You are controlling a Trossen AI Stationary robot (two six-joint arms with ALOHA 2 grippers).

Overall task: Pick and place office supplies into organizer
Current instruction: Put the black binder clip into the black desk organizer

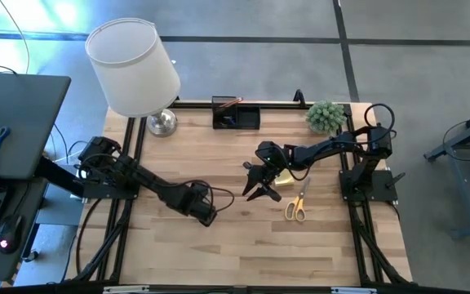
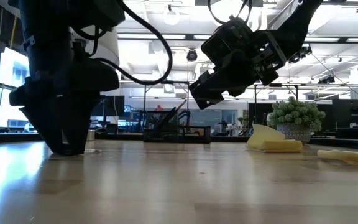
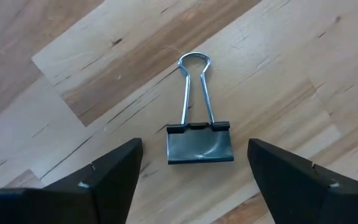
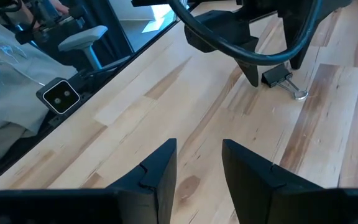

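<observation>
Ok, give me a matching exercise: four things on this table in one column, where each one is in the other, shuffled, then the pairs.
Things:
1. binder clip
2. organizer
3. orange-handled scissors
4. small green plant

Places:
A. at the table's far edge, next to the lamp
B. at the far right corner
C. flat on the wood between the open fingers of the left hand
D. on the wood just right of the right hand

Pairs: 1-C, 2-A, 3-D, 4-B
</observation>
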